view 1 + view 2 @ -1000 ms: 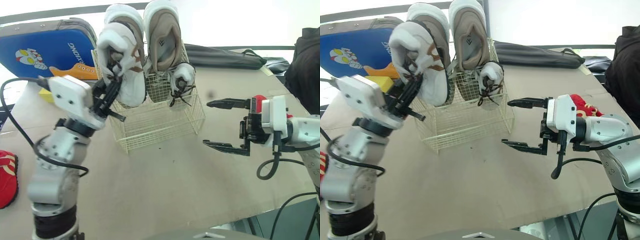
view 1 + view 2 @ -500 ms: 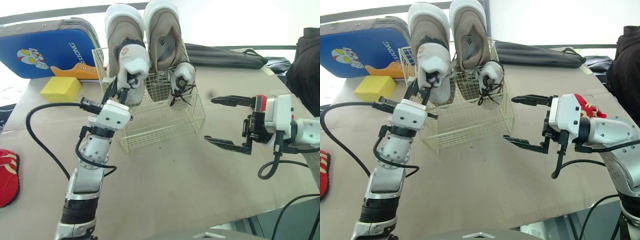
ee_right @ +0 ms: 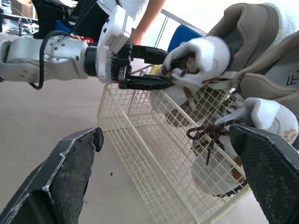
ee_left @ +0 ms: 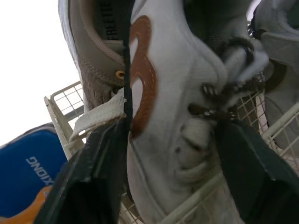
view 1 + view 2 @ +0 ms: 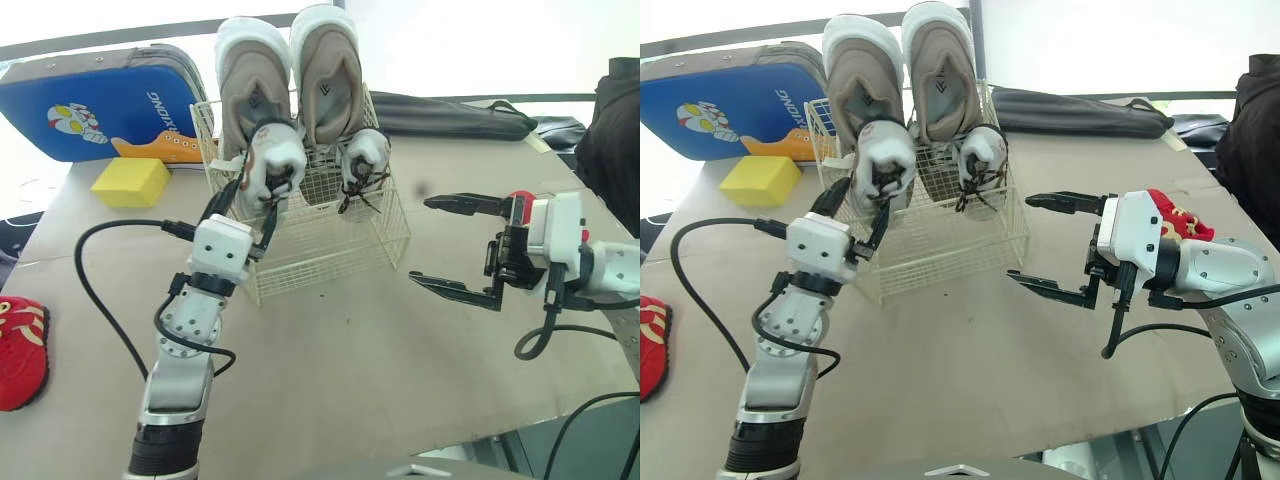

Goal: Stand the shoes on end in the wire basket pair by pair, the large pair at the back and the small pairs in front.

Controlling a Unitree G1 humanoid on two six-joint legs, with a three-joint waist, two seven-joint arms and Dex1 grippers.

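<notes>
Surface finishes: wire basket (image 5: pixel 330 245), thin cream-coated metal wire, smooth; large shoes (image 5: pixel 325 80), beige woven cloth with white matt soles; small shoe (image 5: pixel 274 162), white matt leather-like upper, smooth brown patch, dark cord laces; table (image 5: pixel 350 370), matt brown paper-like cover; blue case (image 5: pixel 100 110), smooth glossy shell

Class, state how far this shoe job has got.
Done: large pair stands at the wire basket back, one small white shoe in front. In hand: left gripper is letting go of the second small shoe beside it. Left: the two red shoes on the table.
</notes>
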